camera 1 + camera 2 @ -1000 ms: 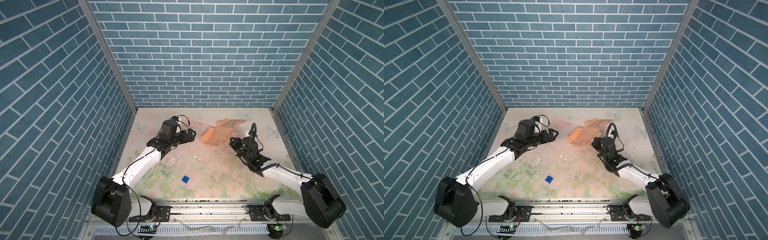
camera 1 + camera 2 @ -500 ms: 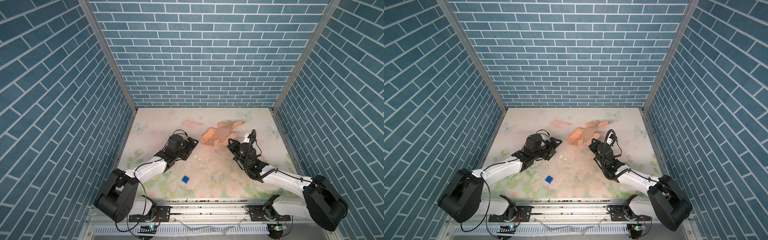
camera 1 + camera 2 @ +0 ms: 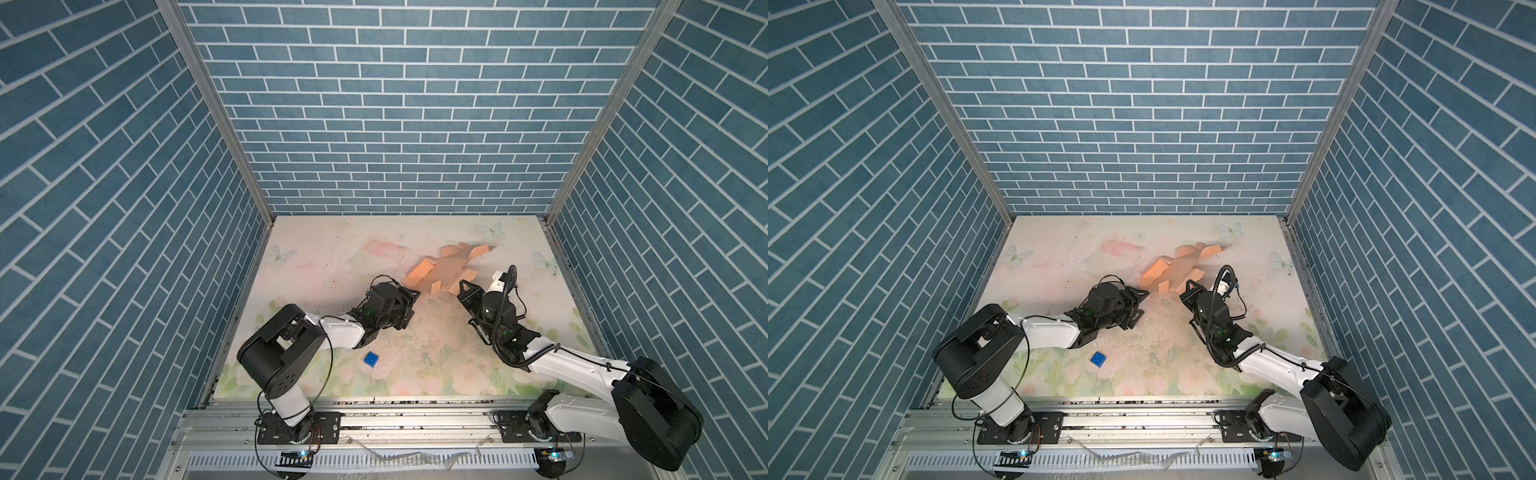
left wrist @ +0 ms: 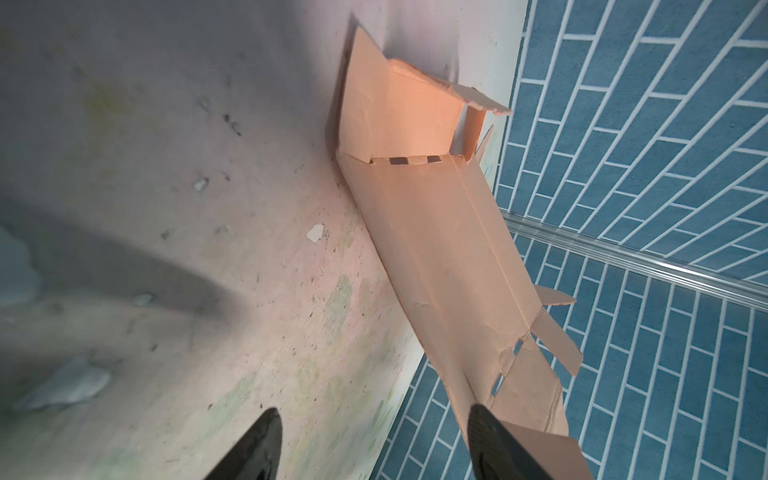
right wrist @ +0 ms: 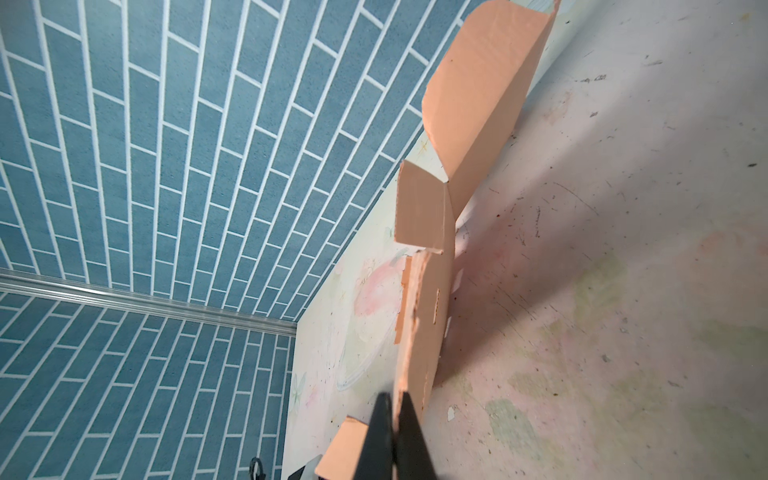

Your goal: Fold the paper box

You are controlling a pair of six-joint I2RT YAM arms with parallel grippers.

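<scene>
where the left tool (image 4: 372, 411) stands: jaws parted, nothing held, set at the near end of the paper box (image 4: 436, 249).
paper box: held tilted above the tabletop (image 3: 332, 257) by the right tool, flaps partly raised, long axis running from the left tool toward the far right.
right tool (image 5: 394, 399): closed on its near edge.

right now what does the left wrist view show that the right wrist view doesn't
Only left wrist: the left gripper, jaws apart, beside a flap of the paper box. Only right wrist: the right gripper shut on the box's edge. Both: the peach box, the floral table and the blue brick wall.
</scene>
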